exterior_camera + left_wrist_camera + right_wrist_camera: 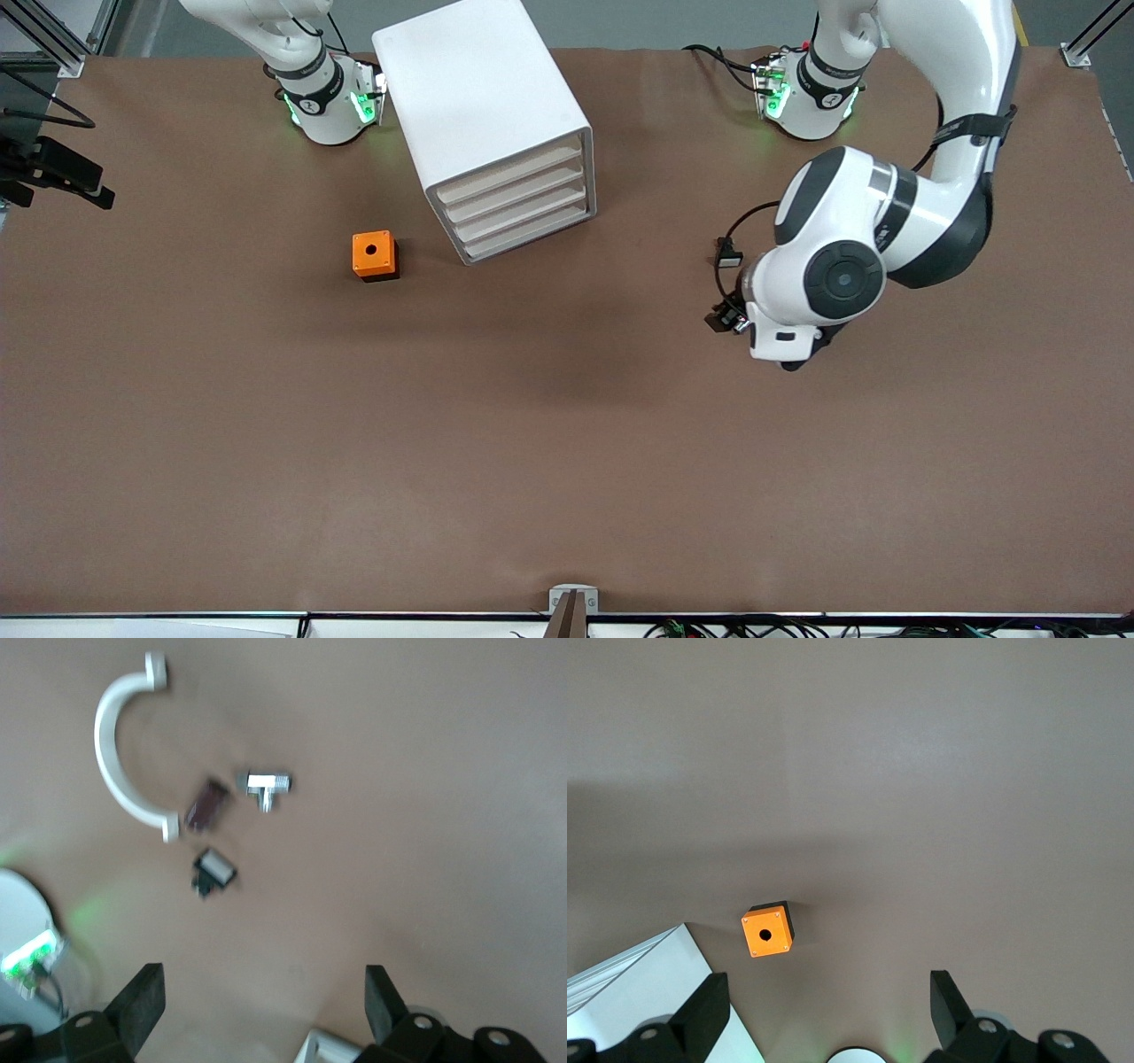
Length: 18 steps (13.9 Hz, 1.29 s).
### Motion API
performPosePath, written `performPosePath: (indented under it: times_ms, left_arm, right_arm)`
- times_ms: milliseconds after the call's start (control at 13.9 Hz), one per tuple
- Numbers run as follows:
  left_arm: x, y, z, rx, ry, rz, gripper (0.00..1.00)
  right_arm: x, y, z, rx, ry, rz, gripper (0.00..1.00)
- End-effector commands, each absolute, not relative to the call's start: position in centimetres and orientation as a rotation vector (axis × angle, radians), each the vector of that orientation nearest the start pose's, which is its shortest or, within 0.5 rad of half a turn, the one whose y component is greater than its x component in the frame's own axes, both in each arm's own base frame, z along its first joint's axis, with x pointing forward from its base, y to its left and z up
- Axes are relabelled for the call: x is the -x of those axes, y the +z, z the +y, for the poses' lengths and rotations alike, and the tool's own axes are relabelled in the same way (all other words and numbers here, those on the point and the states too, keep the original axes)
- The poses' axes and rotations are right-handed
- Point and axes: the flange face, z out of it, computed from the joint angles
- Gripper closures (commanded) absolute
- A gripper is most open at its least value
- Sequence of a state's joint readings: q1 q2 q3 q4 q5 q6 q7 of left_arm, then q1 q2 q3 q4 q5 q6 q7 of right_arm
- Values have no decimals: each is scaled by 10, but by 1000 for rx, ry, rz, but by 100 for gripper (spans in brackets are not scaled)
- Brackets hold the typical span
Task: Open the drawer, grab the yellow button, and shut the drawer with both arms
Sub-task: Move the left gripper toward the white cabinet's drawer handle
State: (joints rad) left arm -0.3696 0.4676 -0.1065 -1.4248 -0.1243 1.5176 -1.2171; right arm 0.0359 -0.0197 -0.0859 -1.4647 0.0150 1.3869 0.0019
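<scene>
The white drawer cabinet stands between the two arm bases, and its several drawer fronts are all shut. It also shows in the right wrist view. The button is out of view. My left gripper is open and empty, high over a few parts on the table toward the left arm's end; the left arm's hand shows in the front view. My right gripper is open and empty, high over the table beside the cabinet and at the left edge of the front view.
An orange cube with a round hole sits beside the cabinet, toward the right arm's end, and shows in the right wrist view. Below the left gripper lie a white curved handle, a silver T-shaped part, a dark reddish part and a small black part with a white face.
</scene>
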Motion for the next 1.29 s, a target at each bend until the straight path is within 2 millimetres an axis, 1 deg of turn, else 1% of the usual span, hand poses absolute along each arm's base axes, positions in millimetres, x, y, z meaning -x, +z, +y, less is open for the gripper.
performPosePath:
  times_ms: [0,72,143,215,287,358,430,502,645,717,860,932,1075,1147,1219]
  left_arm:
    - [-571,395,-332,2604,650,-1161,1]
    - [-573,388,-339,2541,723,-1234,1]
    - [-570,378,-347,2480,779,-1276,1]
    - [-562,373,-358,2443,798,-1288,1]
    - [-559,362,-363,2391,839,-1316,1]
    - [-557,355,-371,2330,905,-1377,1]
    - [-554,355,-378,2244,971,-1467,1]
    - [-550,347,-387,2117,1047,-1552,1]
    - [-545,337,-402,1928,1171,-1653,1]
    - [-547,336,-408,1853,1235,-1693,1]
    - [-545,328,-420,1708,1336,-1729,1]
    - [-537,320,-432,1649,1357,-1727,1]
    - [-534,309,-439,1548,1406,-1734,1]
    - [-529,300,-447,1518,1432,-1717,5]
    - [-529,299,-449,1507,1452,-1712,15]
  right_arm:
    - [-519,671,-30,3116,80,79,0]
    - [-519,671,-30,3116,78,79,0]
    - [-519,671,-30,3116,78,79,0]
    - [-519,671,-29,3116,80,74,0]
    - [-519,671,-28,3116,80,72,0]
    - [-519,671,-27,3116,78,70,0]
    - [-519,671,-27,3116,80,69,0]
    - [-518,672,-27,3116,80,69,0]
    - [-518,671,-28,3116,88,72,0]
    - [-518,671,-28,3116,88,72,0]
    - [-518,671,-27,3116,90,69,0]
    - [-518,671,-26,3116,90,69,0]
    - [-519,669,-27,3116,92,72,0]
    - [-519,670,-27,3117,93,72,0]
    - [-520,671,-28,3118,88,75,0]
